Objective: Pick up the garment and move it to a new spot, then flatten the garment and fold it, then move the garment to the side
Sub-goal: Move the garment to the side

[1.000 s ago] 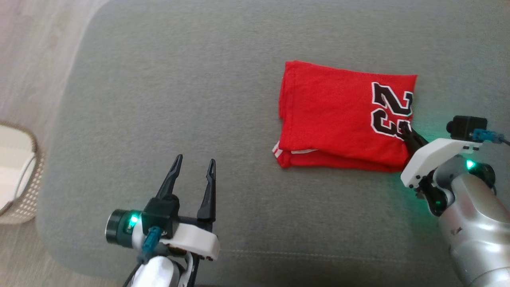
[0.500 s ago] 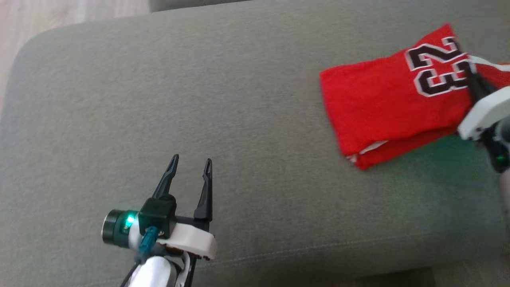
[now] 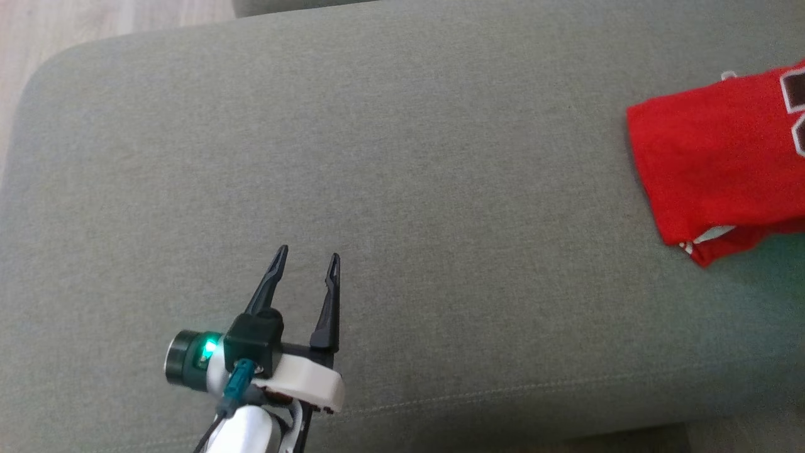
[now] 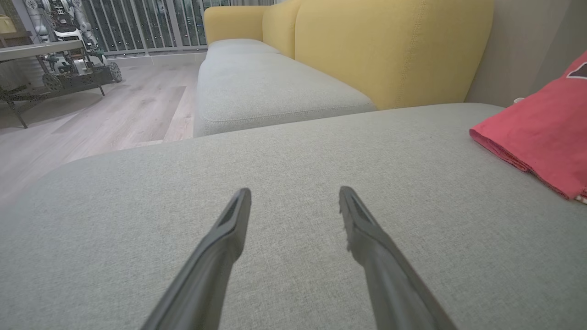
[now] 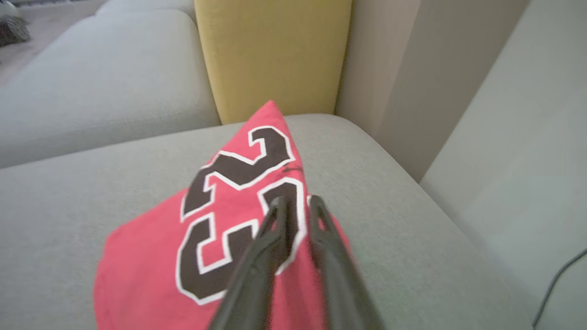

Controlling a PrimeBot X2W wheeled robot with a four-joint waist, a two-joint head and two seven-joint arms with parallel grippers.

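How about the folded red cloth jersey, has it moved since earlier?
Yes. The jersey has slid toward the robot's right across the grey sofa cushion, farther from its left edge.

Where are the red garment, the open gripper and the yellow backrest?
red garment (image 3: 710, 163), head view, plain cloth beside the number.
left gripper (image 3: 309, 253), head view, midway between its fingertips.
yellow backrest (image 4: 394, 46), left wrist view, its front face.
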